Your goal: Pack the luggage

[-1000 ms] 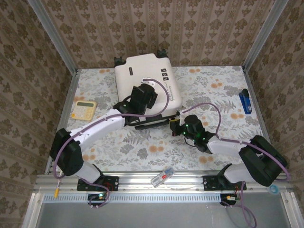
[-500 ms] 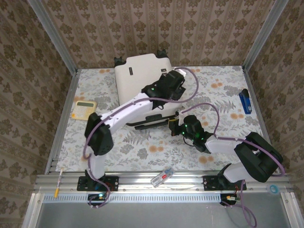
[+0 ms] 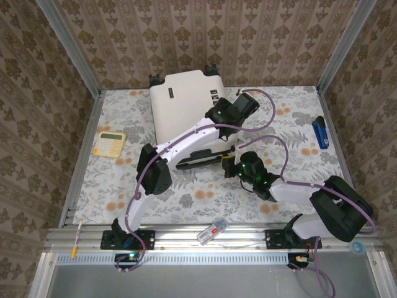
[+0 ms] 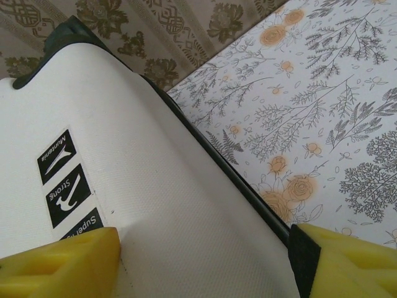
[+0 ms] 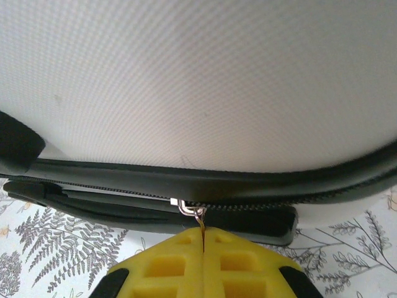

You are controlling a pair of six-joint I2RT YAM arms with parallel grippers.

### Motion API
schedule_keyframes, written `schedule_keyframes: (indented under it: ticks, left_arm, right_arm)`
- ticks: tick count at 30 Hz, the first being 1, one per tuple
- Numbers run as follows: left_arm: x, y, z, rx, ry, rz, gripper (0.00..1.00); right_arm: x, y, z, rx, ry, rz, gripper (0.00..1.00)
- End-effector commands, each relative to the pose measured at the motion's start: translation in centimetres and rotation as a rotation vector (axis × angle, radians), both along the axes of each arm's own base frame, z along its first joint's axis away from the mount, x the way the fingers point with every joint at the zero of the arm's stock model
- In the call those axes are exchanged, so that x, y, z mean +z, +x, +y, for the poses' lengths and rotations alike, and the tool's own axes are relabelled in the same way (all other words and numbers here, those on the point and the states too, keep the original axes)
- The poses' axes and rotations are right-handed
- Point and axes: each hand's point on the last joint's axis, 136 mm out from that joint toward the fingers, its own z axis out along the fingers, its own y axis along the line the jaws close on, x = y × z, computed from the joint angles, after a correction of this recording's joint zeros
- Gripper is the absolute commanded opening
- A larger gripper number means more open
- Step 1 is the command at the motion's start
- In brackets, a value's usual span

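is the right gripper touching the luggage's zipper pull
Touching. The right wrist view shows the right gripper shut on the zipper pull of the luggage, the metal tab pinched between its jaws.

We see white luggage (image 3: 183, 102) with black trim and labels; the zipper pull (image 5: 197, 212) at our yellow right gripper (image 5: 203, 248) is silver; the counter (image 3: 111, 180) below shows grey ferns, orange blossoms.

You can read "Strong" and a cut-off "Super" on the black labels (image 4: 66, 195) printed on the white luggage (image 4: 186, 242); the third stays unclear.
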Motion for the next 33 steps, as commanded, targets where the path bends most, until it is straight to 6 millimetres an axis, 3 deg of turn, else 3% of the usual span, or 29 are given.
schedule_keyframes:
  ticks: [1, 6, 17, 29, 33]
  left_arm:
    - [-4.2, -1.2, 5.1, 0.071, 0.247, 0.094, 0.7]
    - [-5.4, -1.8, 6.9, 0.096, 0.299, 0.118, 0.68]
    - [-8.1, -3.2, 7.7, 0.036, 0.252, 0.183, 0.65]
    - [-11.0, -3.9, 9.6, -0.008, 0.242, 0.233, 0.61]
    - [-10.9, -4.0, 9.5, -0.01, 0.235, 0.235, 0.6]
  right_arm:
    - [-0.1, 1.0, -3.4, -0.177, -0.02, 0.009, 0.0]
    - [0.2, 1.7, -5.0, -0.278, -0.026, 0.021, 0.0]
    - [1.1, 3.1, -8.8, -0.382, -0.015, 0.021, 0.0]
    - [1.0, 4.6, -9.7, -0.355, -0.008, 0.069, 0.0]
    - [1.2, 4.1, -7.1, -0.221, 0.087, 0.062, 0.0]
